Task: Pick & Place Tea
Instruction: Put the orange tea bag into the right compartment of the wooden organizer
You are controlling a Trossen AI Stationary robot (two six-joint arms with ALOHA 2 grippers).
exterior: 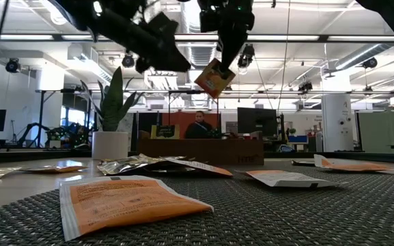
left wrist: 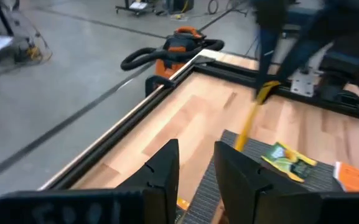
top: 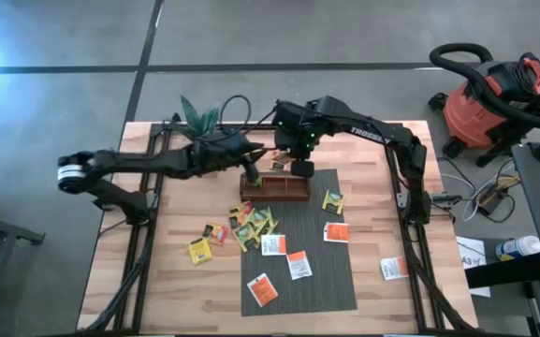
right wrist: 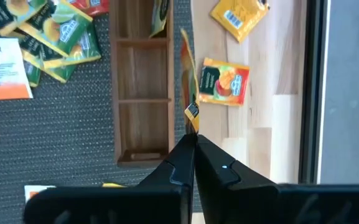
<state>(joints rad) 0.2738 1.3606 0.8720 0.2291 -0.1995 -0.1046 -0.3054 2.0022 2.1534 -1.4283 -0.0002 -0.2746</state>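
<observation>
- Nearest your low camera lies a white-and-orange sachet point(exterior: 125, 203) flat on the grey mat point(top: 312, 281), well in front of the wooden tray point(top: 275, 187).
- Your carried sachet point(exterior: 214, 78) hangs edge-on over the tray, pinched at its top edge by the right gripper point(right wrist: 193, 138), whose fingers are pressed together on it.
- Judging by how it dangles, it is light, thin and floppy; a grip on one sealed edge looks safest, since the foil face seems slippery.
- More tea sachets point(top: 251, 225) sit in a loose overlapping pile just in front of the tray, others scattered on the mat, and one point(top: 394, 269) on bare wood well to the tray's right.
- Your left gripper point(left wrist: 195, 163) hovers beside the tray's left end, fingers parted with nothing between them.
- Under the tray is a pale wooden table point(top: 176, 281) with a black frame.
- Beyond it, a potted plant point(exterior: 112, 116), an orange shop vacuum point(top: 489, 98) and a seated person point(exterior: 199, 126).
</observation>
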